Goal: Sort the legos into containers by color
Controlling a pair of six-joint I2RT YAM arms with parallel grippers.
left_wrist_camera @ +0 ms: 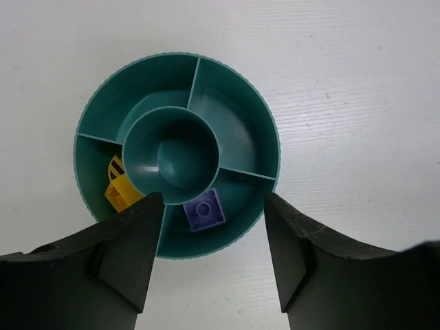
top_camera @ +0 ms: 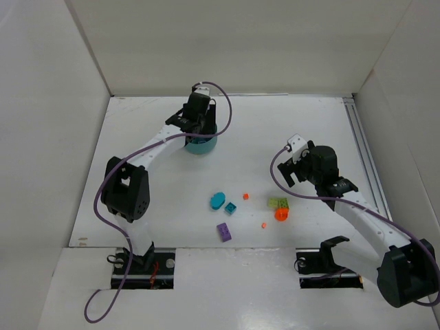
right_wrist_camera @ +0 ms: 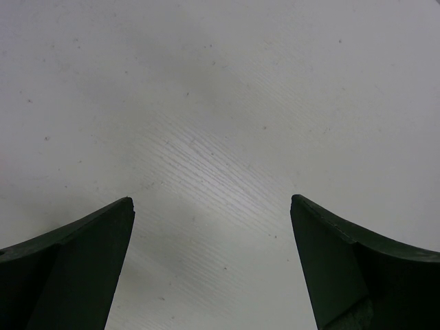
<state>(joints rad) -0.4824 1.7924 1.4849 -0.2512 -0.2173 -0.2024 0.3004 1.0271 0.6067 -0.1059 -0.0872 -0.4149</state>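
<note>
The round teal dish (left_wrist_camera: 234,120) lies under my left gripper (left_wrist_camera: 214,206), which is open and empty above its near rim. One wedge holds a purple brick (left_wrist_camera: 205,210), another a yellow brick (left_wrist_camera: 118,189). In the top view the dish (top_camera: 203,144) is mostly hidden by the left wrist (top_camera: 196,113). Loose on the table are a teal oval piece (top_camera: 218,200), a small teal brick (top_camera: 232,208), a purple brick (top_camera: 223,232), a lime green brick (top_camera: 278,203), an orange round piece (top_camera: 281,214) and two tiny orange bits (top_camera: 246,196). My right gripper (right_wrist_camera: 212,206) is open over bare table.
White walls close in the table at the back and both sides. A metal rail (top_camera: 361,148) runs along the right edge. The right arm (top_camera: 357,213) stretches over the right part of the table, its wrist (top_camera: 313,165) right of centre.
</note>
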